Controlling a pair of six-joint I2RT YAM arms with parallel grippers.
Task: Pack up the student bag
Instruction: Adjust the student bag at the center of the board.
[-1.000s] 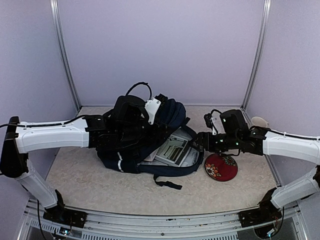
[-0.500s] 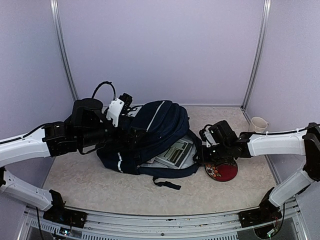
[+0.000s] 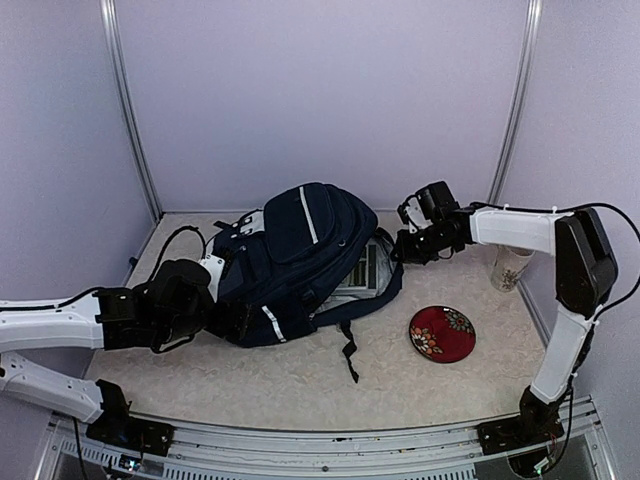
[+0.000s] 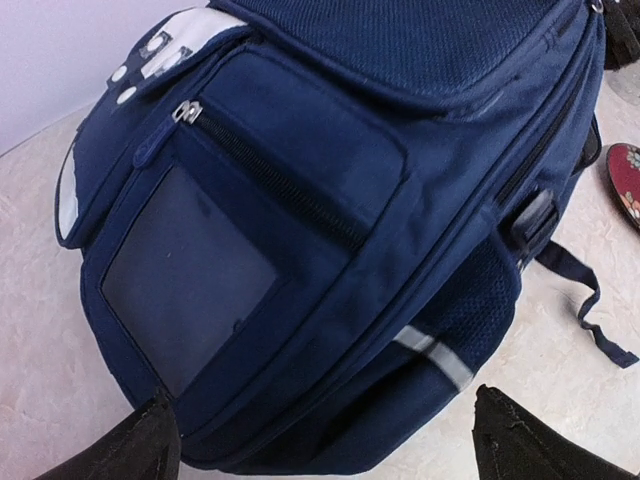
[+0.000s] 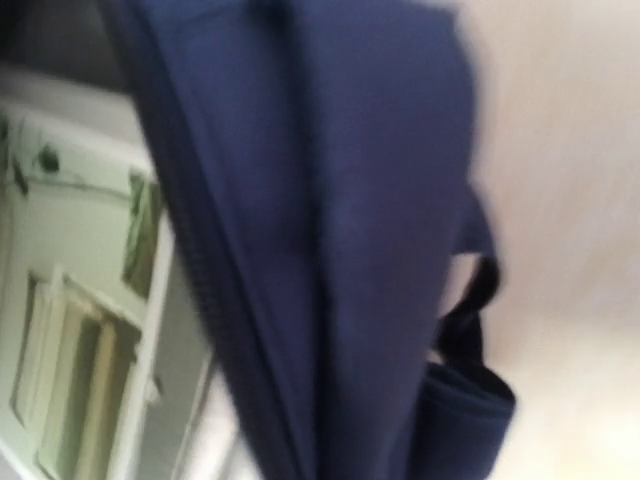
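Observation:
The student bag (image 3: pixel 295 255) lies in the middle of the table with its front pockets and white stripe facing up. Its main opening gapes to the right, showing a pale green book (image 3: pixel 362 272) inside. My left gripper (image 3: pixel 238 322) is low at the bag's front left. In the left wrist view the left gripper (image 4: pixel 335 450) stands wide open, its black fingertips (image 4: pixel 150 448) either side of the bag's (image 4: pixel 300 200) bottom end. My right gripper (image 3: pixel 402 246) is at the right rim of the opening. The blurred right wrist view shows only navy fabric (image 5: pixel 350 200) and the book (image 5: pixel 70 330), not the fingers.
A red patterned plate (image 3: pixel 442 333) lies on the table right of the bag, and its edge shows in the left wrist view (image 4: pixel 628 180). A white cup (image 3: pixel 508 266) stands by the right wall. A loose black strap (image 3: pixel 348 352) trails from the bag toward the front.
The left arm has pulled back off the bag to the front left and opened. The bag has rolled with its front pockets up. The right gripper moved back to the opening's right rim.

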